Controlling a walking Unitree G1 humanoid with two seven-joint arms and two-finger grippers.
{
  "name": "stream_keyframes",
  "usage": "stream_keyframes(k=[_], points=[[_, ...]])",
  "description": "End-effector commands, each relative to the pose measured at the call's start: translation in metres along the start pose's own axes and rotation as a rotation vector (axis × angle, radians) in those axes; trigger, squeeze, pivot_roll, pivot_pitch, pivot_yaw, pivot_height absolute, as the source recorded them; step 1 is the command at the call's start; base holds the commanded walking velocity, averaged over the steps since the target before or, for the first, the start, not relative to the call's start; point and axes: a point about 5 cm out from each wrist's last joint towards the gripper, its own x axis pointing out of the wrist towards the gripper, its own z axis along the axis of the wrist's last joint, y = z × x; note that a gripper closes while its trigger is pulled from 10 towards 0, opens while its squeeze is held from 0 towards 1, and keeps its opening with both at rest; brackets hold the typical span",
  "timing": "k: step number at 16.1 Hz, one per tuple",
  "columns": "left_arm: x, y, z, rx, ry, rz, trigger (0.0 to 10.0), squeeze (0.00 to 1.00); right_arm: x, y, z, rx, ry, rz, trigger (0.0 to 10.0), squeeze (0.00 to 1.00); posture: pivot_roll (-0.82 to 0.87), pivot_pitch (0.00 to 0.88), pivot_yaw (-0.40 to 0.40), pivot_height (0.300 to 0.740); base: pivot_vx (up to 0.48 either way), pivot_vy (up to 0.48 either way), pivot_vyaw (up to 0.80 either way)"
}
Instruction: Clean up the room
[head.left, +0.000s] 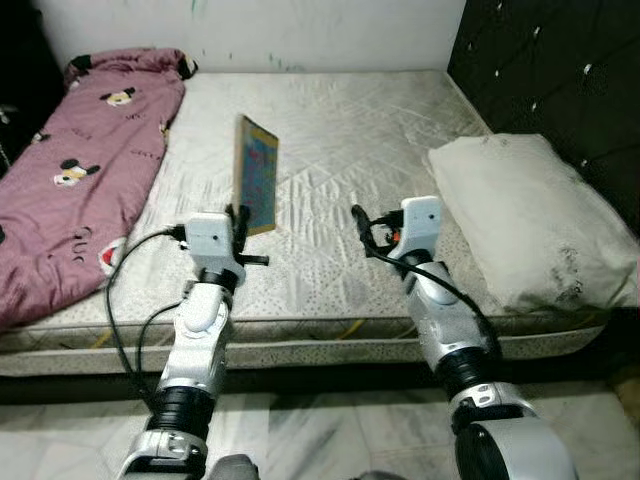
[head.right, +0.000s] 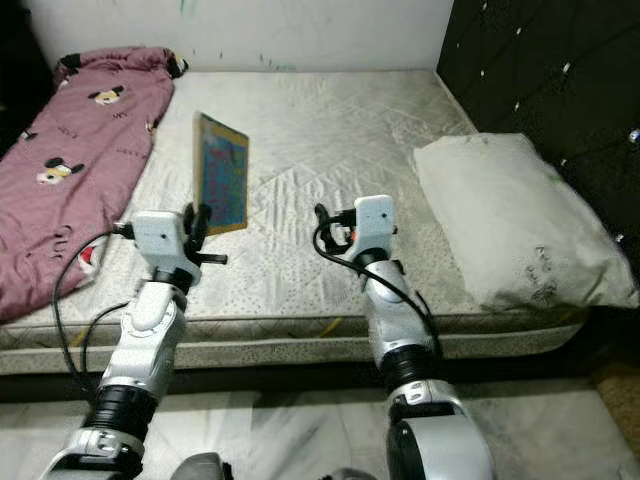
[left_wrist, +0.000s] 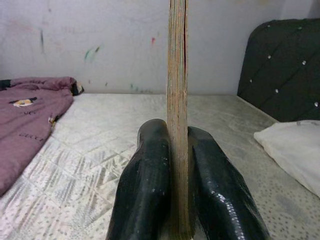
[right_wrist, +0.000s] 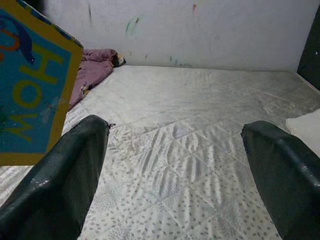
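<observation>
A thin book (head.left: 257, 173) with a blue cover and yellow border stands upright above the mattress (head.left: 340, 130), held by its lower edge. My left gripper (head.left: 238, 222) is shut on it; in the left wrist view the book's edge (left_wrist: 177, 115) is pinched between the two black fingers (left_wrist: 145, 195). My right gripper (head.left: 360, 225) is open over the mattress, a little to the right of the book, with nothing between its fingers (right_wrist: 55, 185). The book's cover (right_wrist: 30, 85) shows at the side of the right wrist view.
A pink cartoon-print blanket (head.left: 80, 170) lies along the bed's left side. A white pillow (head.left: 525, 215) rests at the right by the dark padded headboard (head.left: 560, 70). The bed's front edge (head.left: 300, 345) is just before me, with pale marble floor (head.left: 320, 430) below.
</observation>
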Motion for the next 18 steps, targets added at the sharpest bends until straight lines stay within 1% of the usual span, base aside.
stream_keyframes(k=[1, 5, 7, 14, 16, 18], points=[[0.005, 0.001, 0.014, 0.01, -0.073, -0.01, 10.0, 0.0, 0.003, 0.001, 0.004, -0.001, -0.007, 0.001, 10.0, 0.0, -0.01, 0.0, -0.006, 0.74, 0.289, 0.0, 0.0], [0.004, 0.001, 0.014, 0.011, -0.071, -0.013, 10.0, 0.0, 0.002, -0.001, 0.005, 0.004, -0.016, -0.006, 10.0, 0.0, -0.01, 0.0, -0.006, 0.74, 0.29, 0.0, 0.0], [0.002, 0.002, 0.013, 0.013, -0.07, -0.009, 10.0, 0.0, 0.0, -0.006, 0.006, 0.009, -0.027, -0.016, 10.0, 0.0, -0.02, 0.0, -0.005, 0.74, 0.289, 0.0, 0.0], [-0.005, 0.007, 0.009, 0.027, -0.056, 0.01, 10.0, 0.0, -0.008, -0.014, 0.002, -0.018, -0.032, -0.021, 10.0, 0.0, -0.01, 0.0, -0.006, 0.74, 0.264, 0.0, 0.0], [-0.011, 0.01, 0.007, 0.043, -0.044, 0.041, 10.0, 0.0, -0.014, -0.018, 0.0, -0.031, -0.034, -0.03, 10.0, 0.0, 0.0, 0.0, -0.004, 0.74, 0.246, 0.0, 0.0], [-0.024, 0.02, 0.002, 0.061, -0.02, 0.127, 10.0, 0.0, -0.025, -0.024, -0.001, -0.052, -0.046, -0.051, 10.0, 0.0, -0.02, 0.0, 0.015, 0.74, 0.0, 0.0, 0.0]])
